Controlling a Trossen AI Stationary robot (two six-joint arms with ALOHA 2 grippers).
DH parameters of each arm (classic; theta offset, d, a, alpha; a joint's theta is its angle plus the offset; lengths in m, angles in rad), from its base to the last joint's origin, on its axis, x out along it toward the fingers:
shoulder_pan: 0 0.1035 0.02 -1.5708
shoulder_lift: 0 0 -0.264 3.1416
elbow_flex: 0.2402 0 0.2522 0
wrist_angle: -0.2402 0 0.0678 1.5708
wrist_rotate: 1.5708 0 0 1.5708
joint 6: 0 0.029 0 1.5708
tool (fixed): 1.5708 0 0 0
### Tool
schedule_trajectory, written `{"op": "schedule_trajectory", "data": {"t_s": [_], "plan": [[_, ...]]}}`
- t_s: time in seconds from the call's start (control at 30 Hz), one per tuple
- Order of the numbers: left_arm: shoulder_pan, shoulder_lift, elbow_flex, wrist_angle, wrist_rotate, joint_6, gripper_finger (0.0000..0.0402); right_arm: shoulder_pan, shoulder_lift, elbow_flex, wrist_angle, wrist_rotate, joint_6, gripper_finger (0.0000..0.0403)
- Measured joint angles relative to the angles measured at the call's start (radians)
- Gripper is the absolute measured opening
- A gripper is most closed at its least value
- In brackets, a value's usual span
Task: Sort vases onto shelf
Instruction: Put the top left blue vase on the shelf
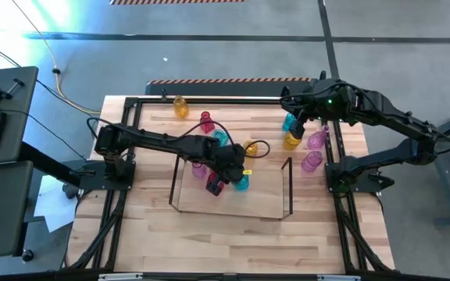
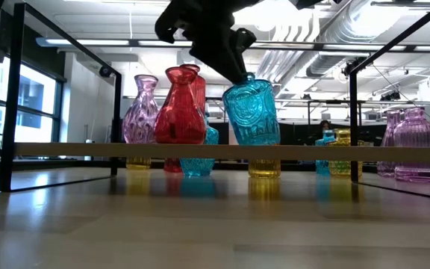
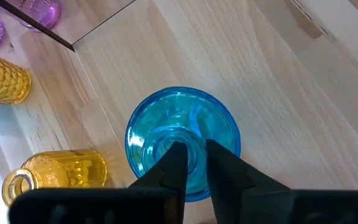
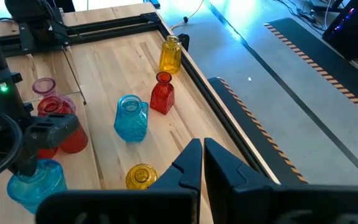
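The shelf [image 1: 266, 197] is a clear low tray with dark end frames, in the middle of the table. On it stand a pink vase [image 2: 140, 110] and a red vase [image 2: 179, 108]. Beside them is a cyan vase [image 2: 251, 112], slightly tilted, its base on the shelf board [image 2: 349, 151]. My left gripper [image 3: 195, 155] is over this cyan vase [image 1: 242, 184], shut on its top. My right gripper [image 4: 202, 152] hangs shut and holds nothing, above the table's far right part [image 1: 287, 101]. My left gripper holds the cyan vase by the rim of its mouth [image 3: 199, 144], one finger [image 3: 176, 163] inside the mouth and the other outside. The fingers come from above, slanting down. The vase leans a little, with its base on the shelf.
More vases stand on the table beyond the shelf: yellow [image 1: 180, 107], red [image 1: 206, 121], cyan [image 1: 219, 138] and yellow [image 1: 250, 148]. At the right, under my right arm, are cyan [image 1: 290, 122], yellow [image 1: 291, 140] and two pink ones [image 1: 316, 142]. A black metal frame [image 1: 209, 100] edges the table.
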Motion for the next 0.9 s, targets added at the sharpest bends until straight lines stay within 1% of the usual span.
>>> {"op": "schedule_trajectory", "data": {"t_s": [0.23, 0.43, 0.57, 0.83, 0.9], "plan": [[0.0, 0.0, 0.0, 0.004, -0.001, -0.001, 0.0078, 0.0, 0.0, 0.0, 0.0, 0.0, 0.0, 0.0], [0.0, 0.0, 0.0, 0.005, -0.001, 0.0, 0.0099, 0.0, 0.0, 0.0, 0.0, 0.0, 0.0, 0.0], [-0.002, -0.003, 0.009, -0.003, -0.001, 0.007, 0.0103, 0.0, 0.0, 0.0, 0.0, 0.0, 0.003, 0.0], [-0.001, -0.014, 0.111, -0.05, -0.005, 0.047, 0.0103, 0.0, 0.0, 0.0, -0.003, -0.001, 0.029, 0.0], [0.005, -0.036, 0.127, -0.048, -0.029, 0.056, 0.0103, 0.004, 0.0, 0.0, -0.016, 0.0, 0.027, 0.0]]}}
